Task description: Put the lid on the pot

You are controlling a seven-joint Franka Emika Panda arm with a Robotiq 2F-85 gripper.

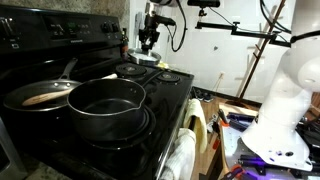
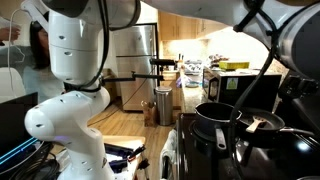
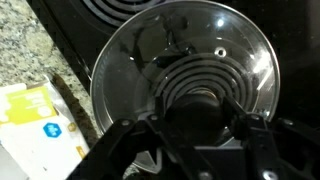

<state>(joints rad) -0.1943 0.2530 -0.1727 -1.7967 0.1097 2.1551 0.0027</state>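
The lid (image 3: 135,60) is round clear glass with a steel rim and fills the wrist view, with burner coils showing through the glass. My gripper (image 3: 197,122) is over its centre, with a finger pressed against each side of the dark knob (image 3: 195,112). In an exterior view my gripper (image 1: 150,43) hangs over the back of the stove, and the lid is visible beneath it. The pot (image 1: 106,104) is large, deep and dark. It stands open on a front burner and also shows in the other exterior view (image 2: 222,118).
A frying pan (image 1: 45,95) with a long metal handle sits beside the pot and also shows in an exterior view (image 2: 262,122). The black stove top (image 1: 165,95) has a raised control panel behind. A yellow-white packet (image 3: 35,120) lies on the granite counter beside the stove.
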